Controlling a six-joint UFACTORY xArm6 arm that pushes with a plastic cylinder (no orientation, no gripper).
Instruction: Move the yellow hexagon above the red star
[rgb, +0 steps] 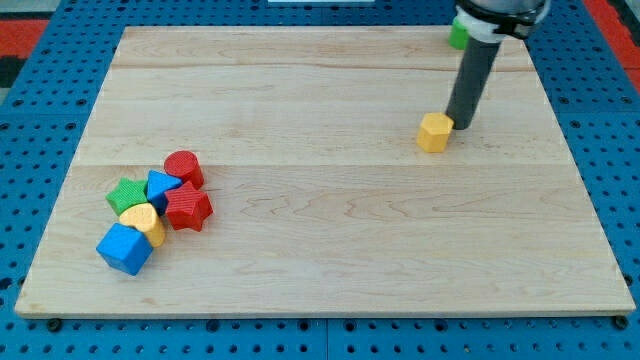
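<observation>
The yellow hexagon (434, 132) lies on the wooden board (330, 260), right of the middle. My tip (459, 124) stands just to its right, touching or nearly touching it. The red star (187, 209) lies far to the left in a cluster of blocks.
The cluster at the left holds a red cylinder (184, 168), a blue triangle (160, 185), a green star (127, 194), a yellow heart (143, 220) and a blue cube (123, 248). A green cylinder (457, 33) stands at the top right, partly behind the arm.
</observation>
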